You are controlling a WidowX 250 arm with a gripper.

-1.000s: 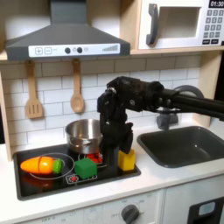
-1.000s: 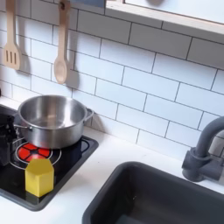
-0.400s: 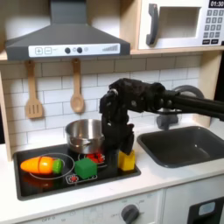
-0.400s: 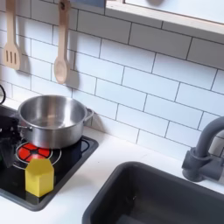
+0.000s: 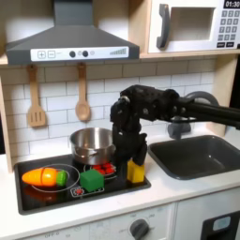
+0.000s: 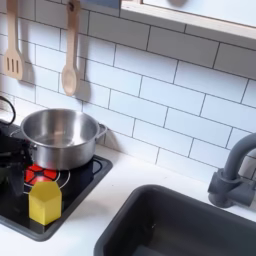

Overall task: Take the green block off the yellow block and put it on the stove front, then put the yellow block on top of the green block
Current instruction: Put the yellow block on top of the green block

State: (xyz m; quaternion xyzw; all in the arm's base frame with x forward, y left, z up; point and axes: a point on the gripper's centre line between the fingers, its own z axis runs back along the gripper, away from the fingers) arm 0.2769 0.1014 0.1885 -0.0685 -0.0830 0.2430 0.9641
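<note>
The green block (image 5: 91, 179) already sits on the stove front (image 5: 56, 199), left of the yellow block (image 5: 137, 172) in the first exterior view. The gripper (image 5: 133, 156) hangs just above the yellow one; it is wide open. Next, I judge: clamp yellow, carry left, stack.

In the first exterior view: one green block (image 5: 91, 178), one yellow block (image 5: 137, 172), one pot (image 5: 92, 144), one toy vegetable (image 5: 49, 176), one sink (image 5: 201, 156), one microwave (image 5: 194, 25), and two hanging utensils, a slotted spatula and a spoon (image 5: 82, 105).
</note>
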